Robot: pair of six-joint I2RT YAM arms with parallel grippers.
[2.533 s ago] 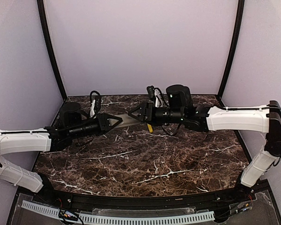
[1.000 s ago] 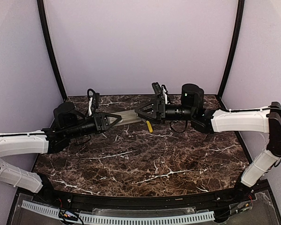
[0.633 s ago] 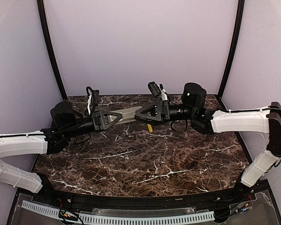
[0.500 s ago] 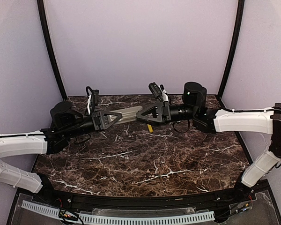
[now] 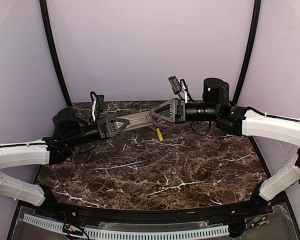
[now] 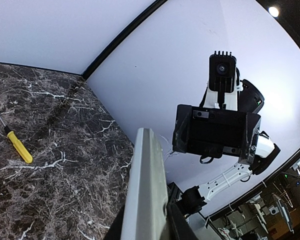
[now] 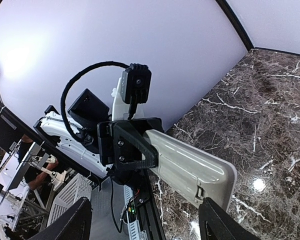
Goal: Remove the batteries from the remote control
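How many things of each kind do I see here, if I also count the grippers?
remote control: 1
yellow-handled screwdriver: 1
grippers: 2, the left gripper and the right gripper
Total: 4

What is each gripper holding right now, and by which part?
The left gripper is shut on one end of the remote. The right gripper is open near the other end, holding nothing.
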